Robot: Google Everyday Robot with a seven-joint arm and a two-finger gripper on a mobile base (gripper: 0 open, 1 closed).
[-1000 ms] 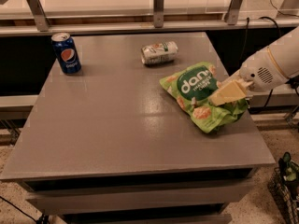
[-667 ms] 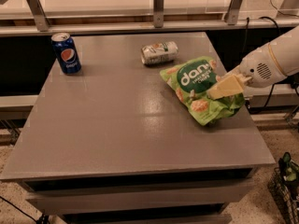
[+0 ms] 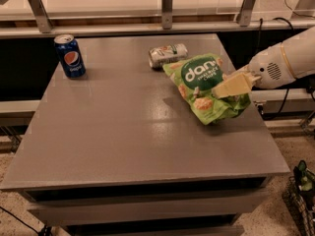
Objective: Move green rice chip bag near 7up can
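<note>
Front of shot, the grey bench (image 3: pixel 123 146) shows a flat, matte top with a dull sheen and a squared front edge. Mid-bench on the right is the green rice chip bag (image 3: pixel 204 85), a crinkly lime-green pouch with a glossy film, a dark round logo and chip pictures. It sits tilted, and the shadow on its left suggests it is raised off the top rather than lying flat. The end effector (image 3: pixel 220 92), a cream-coloured wedge on a smooth white arm (image 3: pixel 290 58) reaching in from the right, is clamped onto the bag's right side. Just behind, the 7up can (image 3: pixel 168 55) lies on its side, a small silver-white metal cylinder with green marking, and the bag's upper left corner is right beside it, maybe touching, hard to call from here. So the carry looks nearly done: the bag is close to the can, and what's left, by my read, is lowering it and letting go. Far left stands an upright blue Pepsi can (image 3: pixel 70 56), well apart from both.
</note>
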